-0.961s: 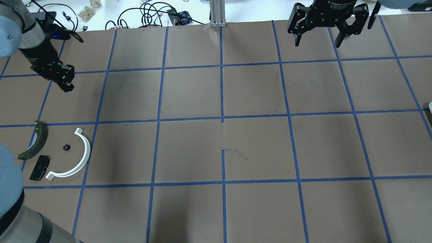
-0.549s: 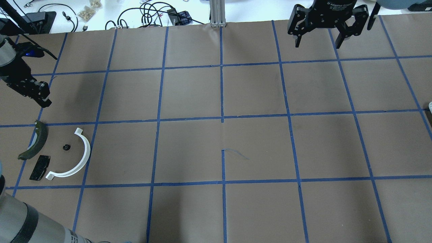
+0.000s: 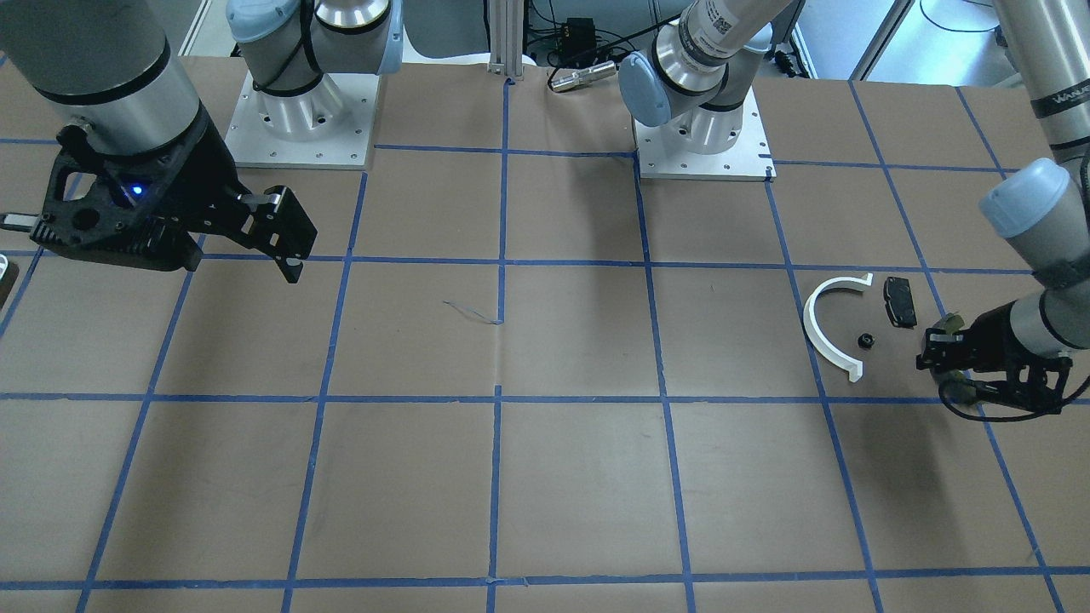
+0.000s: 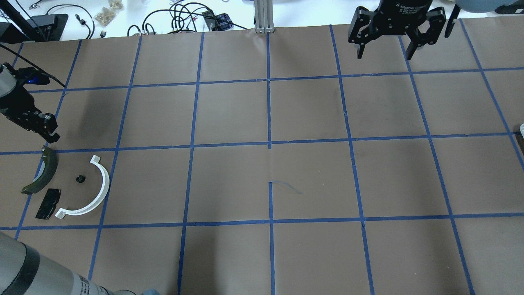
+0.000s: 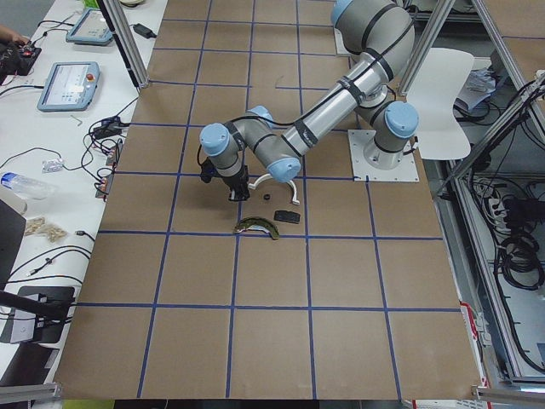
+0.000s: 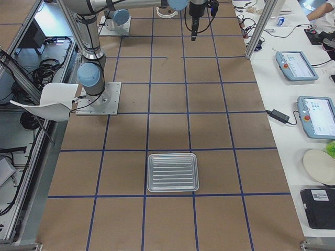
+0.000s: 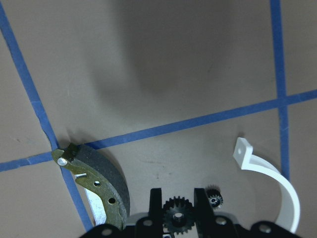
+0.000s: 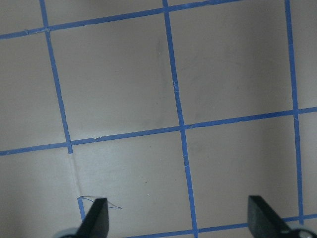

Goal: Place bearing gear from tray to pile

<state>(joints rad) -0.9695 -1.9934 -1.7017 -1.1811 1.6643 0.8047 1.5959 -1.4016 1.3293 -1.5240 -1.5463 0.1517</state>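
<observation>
My left gripper (image 4: 48, 134) is shut on a small black toothed bearing gear (image 7: 177, 216), which shows between its fingers in the left wrist view. It hovers just beyond the pile's far end, by the tip of the dark olive-edged shoe (image 4: 42, 172). The pile also holds a white half-ring arc (image 4: 97, 191), a flat black pad (image 4: 48, 203) and a tiny black gear (image 4: 80, 178) on the paper. The front view shows the left gripper (image 3: 935, 354) beside the shoe. My right gripper (image 4: 383, 51) is open and empty at the far right. The ribbed metal tray (image 6: 172, 172) shows whole only in the right side view.
Brown paper with a blue tape grid (image 4: 269, 145) covers the table. Cables and small bags (image 4: 180, 16) lie beyond the far edge. An aluminium post (image 4: 264, 14) stands at the far middle. Both arm bases (image 3: 298, 111) are at the robot's side.
My left gripper has moved left and toward the near side, from the far-left square down to the shoe's tip. The right gripper has hardly moved. The pile is unchanged.
</observation>
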